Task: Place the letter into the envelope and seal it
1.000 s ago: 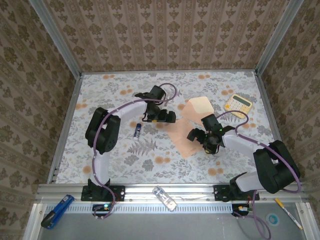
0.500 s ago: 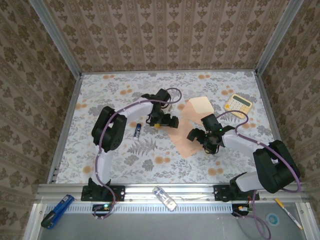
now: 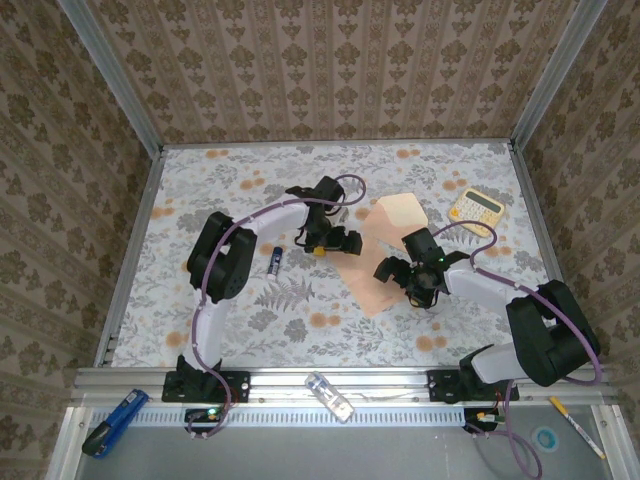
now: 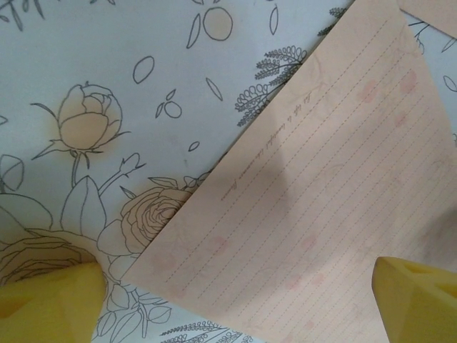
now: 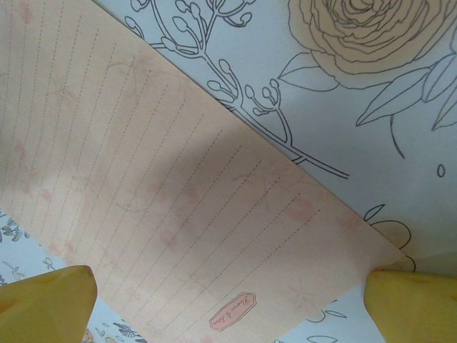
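Left gripper [image 3: 337,243] and right gripper [image 3: 392,272] both gape wide, empty, over opposite edges of the letter [image 3: 363,282], which lies flat beside the envelope [image 3: 396,214]. Risk: the thin sheet slips or creases when I pinch it.

The thin peach-orange paper letter [image 4: 321,200] bears dotted rulings and faint pink blossoms. The pale bluish table cover [image 4: 107,64] shows grey-outlined leaves and orange roses.
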`<action>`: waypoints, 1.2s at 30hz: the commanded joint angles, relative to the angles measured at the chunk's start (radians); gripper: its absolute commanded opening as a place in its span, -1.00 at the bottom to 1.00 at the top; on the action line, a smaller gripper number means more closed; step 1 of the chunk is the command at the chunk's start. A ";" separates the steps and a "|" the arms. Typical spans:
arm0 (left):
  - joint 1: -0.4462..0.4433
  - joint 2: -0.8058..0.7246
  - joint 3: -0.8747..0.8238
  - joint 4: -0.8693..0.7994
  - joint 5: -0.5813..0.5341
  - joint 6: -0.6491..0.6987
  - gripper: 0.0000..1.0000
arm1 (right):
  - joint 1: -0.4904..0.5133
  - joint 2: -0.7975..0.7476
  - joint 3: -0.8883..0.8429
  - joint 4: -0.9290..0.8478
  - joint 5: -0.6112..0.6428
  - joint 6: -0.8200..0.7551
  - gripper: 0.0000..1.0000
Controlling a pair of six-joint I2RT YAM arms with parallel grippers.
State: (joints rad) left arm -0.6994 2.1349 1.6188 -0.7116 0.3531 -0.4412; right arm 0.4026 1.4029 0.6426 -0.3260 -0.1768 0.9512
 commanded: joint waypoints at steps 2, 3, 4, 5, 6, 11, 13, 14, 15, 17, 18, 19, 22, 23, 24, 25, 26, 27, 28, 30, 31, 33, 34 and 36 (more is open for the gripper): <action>-0.011 0.025 0.030 -0.042 0.008 -0.006 0.91 | 0.002 0.085 -0.015 0.212 -0.032 -0.035 1.00; -0.011 0.024 0.029 -0.045 0.001 -0.002 0.91 | 0.002 0.087 -0.014 0.213 -0.032 -0.034 1.00; -0.010 0.026 0.029 -0.048 -0.007 0.001 0.91 | 0.001 0.089 -0.014 0.214 -0.032 -0.036 1.00; -0.010 0.027 0.032 -0.051 -0.011 0.004 0.91 | 0.001 0.089 -0.014 0.212 -0.032 -0.036 1.00; -0.010 0.029 0.033 -0.058 -0.014 0.006 0.91 | 0.002 0.091 -0.012 0.213 -0.032 -0.035 1.00; -0.017 0.034 0.041 -0.065 -0.009 0.009 0.91 | 0.001 0.094 -0.008 0.214 -0.033 -0.035 1.00; -0.023 0.034 0.040 -0.058 0.010 0.002 0.91 | 0.001 0.098 -0.008 0.215 -0.033 -0.037 1.00; -0.027 0.033 0.038 -0.052 0.022 -0.002 0.91 | 0.002 0.100 -0.007 0.215 -0.033 -0.035 1.00; -0.032 0.032 0.038 -0.048 0.031 -0.006 0.91 | 0.001 0.100 -0.007 0.216 -0.033 -0.034 1.00; -0.047 0.031 0.038 -0.041 0.045 -0.012 0.91 | 0.001 0.101 -0.008 0.217 -0.032 -0.036 1.00; -0.054 0.030 0.038 -0.038 0.051 -0.017 0.91 | 0.002 0.103 -0.008 0.217 -0.031 -0.035 1.00; -0.060 0.028 0.034 -0.035 0.059 -0.022 0.91 | 0.001 0.102 -0.007 0.217 -0.032 -0.034 1.00; -0.070 0.020 0.021 -0.017 0.079 -0.036 0.91 | 0.002 0.102 -0.011 0.219 -0.033 -0.034 1.00; -0.071 0.015 0.016 -0.011 0.081 -0.039 0.91 | 0.001 0.102 -0.013 0.220 -0.032 -0.035 1.00; -0.071 0.011 0.014 -0.006 0.082 -0.041 0.91 | 0.001 0.102 -0.014 0.220 -0.032 -0.034 1.00; -0.071 0.007 0.013 -0.006 0.084 -0.041 0.91 | 0.001 0.101 -0.014 0.221 -0.032 -0.034 1.00; -0.071 0.001 0.013 -0.003 0.086 -0.041 0.91 | 0.002 0.102 -0.014 0.221 -0.033 -0.033 1.00; -0.069 -0.002 0.013 0.002 0.094 -0.041 0.91 | 0.001 0.101 -0.015 0.221 -0.032 -0.032 1.00; -0.066 -0.009 0.011 0.013 0.110 -0.043 0.91 | 0.001 0.100 -0.017 0.222 -0.032 -0.033 1.00; -0.059 -0.026 0.000 0.046 0.147 -0.060 0.91 | 0.001 0.096 -0.018 0.222 -0.032 -0.032 1.00; -0.053 -0.036 -0.009 0.068 0.165 -0.072 0.91 | 0.002 0.095 -0.018 0.221 -0.031 -0.031 1.00; -0.039 -0.058 -0.030 0.111 0.193 -0.097 0.91 | 0.001 0.094 -0.021 0.221 -0.029 -0.031 1.00; -0.033 -0.070 -0.039 0.130 0.204 -0.108 0.91 | 0.001 0.093 -0.022 0.220 -0.029 -0.031 1.00; -0.021 -0.086 -0.051 0.150 0.213 -0.119 0.91 | 0.002 0.092 -0.023 0.220 -0.028 -0.031 1.00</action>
State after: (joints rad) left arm -0.7403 2.1189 1.5845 -0.6147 0.5106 -0.5198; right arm 0.4007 1.4197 0.6556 -0.3408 -0.1806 0.9478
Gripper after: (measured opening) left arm 0.956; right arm 0.999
